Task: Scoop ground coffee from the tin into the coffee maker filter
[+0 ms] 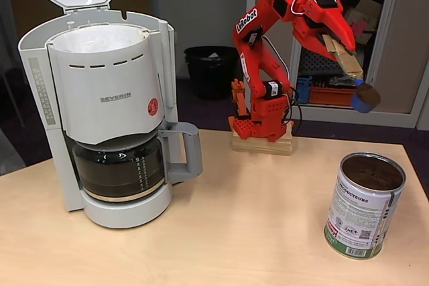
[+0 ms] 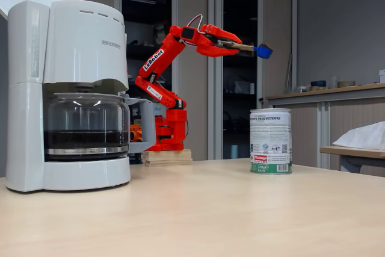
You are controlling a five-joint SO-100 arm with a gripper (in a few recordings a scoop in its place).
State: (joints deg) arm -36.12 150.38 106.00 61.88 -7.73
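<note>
Your end effector [image 1: 343, 53] is clamped on a wooden-handled blue scoop [image 1: 365, 97], raised well above the open tin [image 1: 365, 205] on the table [image 1: 255, 232]. It's loaded with ground coffee. The carry comes next: swing across to the filter [image 1: 100, 37], keeping the scoop level.

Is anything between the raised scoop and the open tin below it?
Nothing visible. The blue scoop on the gripper hangs in open air above the tin, whose top is uncovered with ground coffee showing. The side-on fixed view also shows an empty gap over the tin.
</note>
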